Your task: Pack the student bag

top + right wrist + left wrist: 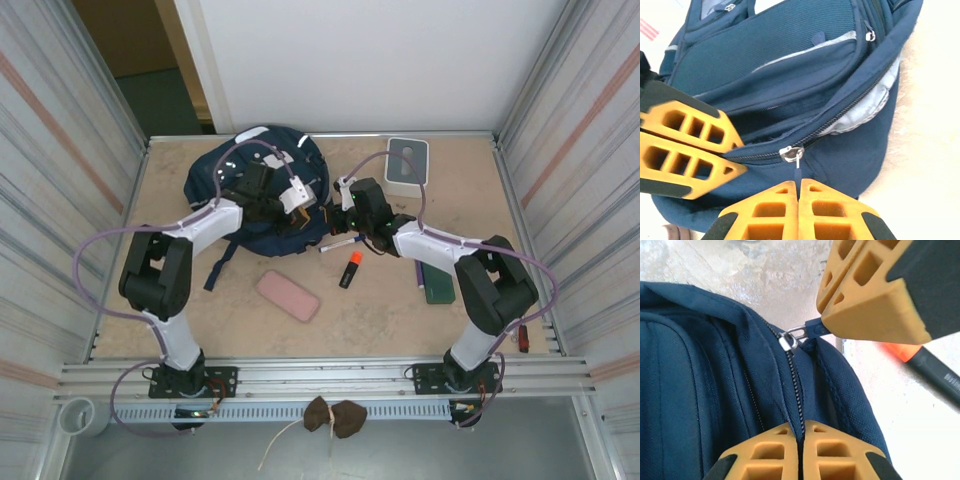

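Note:
The student bag point(250, 180) is a navy backpack lying at the back left of the table. Its main zipper is partly open, and grey lining point(867, 107) shows through the gap. My right gripper point(800, 182) is shut on the dark pull tab hanging from the silver zipper slider point(791, 153). My left gripper point(801, 426) is shut on the bag's fabric along the closed stretch of zipper, a short way from the slider point(789, 341). The two grippers meet at the bag's right edge, left gripper point(300, 218) beside right gripper point(335, 215).
An orange highlighter point(349, 270) and a white pen point(340, 243) lie just right of the bag. A pink case point(287, 295) sits in front of it, with a dark green item point(437, 285) beside the right arm. A white-grey box point(407, 165) stands at the back.

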Motion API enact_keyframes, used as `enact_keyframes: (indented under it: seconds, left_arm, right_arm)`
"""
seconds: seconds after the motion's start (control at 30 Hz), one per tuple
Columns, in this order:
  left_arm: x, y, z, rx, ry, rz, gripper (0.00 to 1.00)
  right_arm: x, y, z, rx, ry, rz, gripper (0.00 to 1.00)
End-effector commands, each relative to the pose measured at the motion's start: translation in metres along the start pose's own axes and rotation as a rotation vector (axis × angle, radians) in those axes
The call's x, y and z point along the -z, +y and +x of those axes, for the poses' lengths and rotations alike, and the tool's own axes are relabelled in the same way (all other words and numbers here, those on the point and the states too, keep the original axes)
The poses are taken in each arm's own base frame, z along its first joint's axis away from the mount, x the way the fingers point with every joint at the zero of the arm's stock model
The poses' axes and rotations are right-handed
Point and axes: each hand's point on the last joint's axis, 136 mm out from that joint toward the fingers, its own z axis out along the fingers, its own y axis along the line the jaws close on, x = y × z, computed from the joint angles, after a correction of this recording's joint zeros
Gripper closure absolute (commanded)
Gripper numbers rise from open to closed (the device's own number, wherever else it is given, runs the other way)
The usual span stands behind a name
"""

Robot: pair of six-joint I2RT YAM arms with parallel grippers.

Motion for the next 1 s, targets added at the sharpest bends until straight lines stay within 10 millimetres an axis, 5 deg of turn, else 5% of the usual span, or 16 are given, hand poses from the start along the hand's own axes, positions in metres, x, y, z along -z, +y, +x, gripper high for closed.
enact_keyframes:
  seconds: [0.0,0.3,0.63,0.77,0.97]
  left_arm:
    - [0.044,0.005,-0.026,-0.04,-0.145,-0.046,1.0]
    - [0.082,-0.003,-0.034,-0.082,-0.279,-0.054,1.0]
    - [0.117,0.005,-0.012,-0.067,-0.321,-0.112,1.0]
    - [0.103,0.01,0.016,-0.01,-0.232,-0.129,1.0]
    - [0.057,0.009,0.047,0.044,-0.013,-0.087,0.94]
  right_arm:
    - [0.018,-0.027,-0.021,0.042,-0.04,0.178,1.0]
    - [0.009,-0.051,-0.008,0.035,0.026,0.304,1.0]
    - [-0.009,-0.065,-0.007,-0.079,0.09,0.237,1.0]
    - [-0.017,-0.047,-0.012,-0.094,0.072,0.135,1.0]
    - [-0.02,-0.014,-0.014,-0.088,0.025,-0.012,1.0]
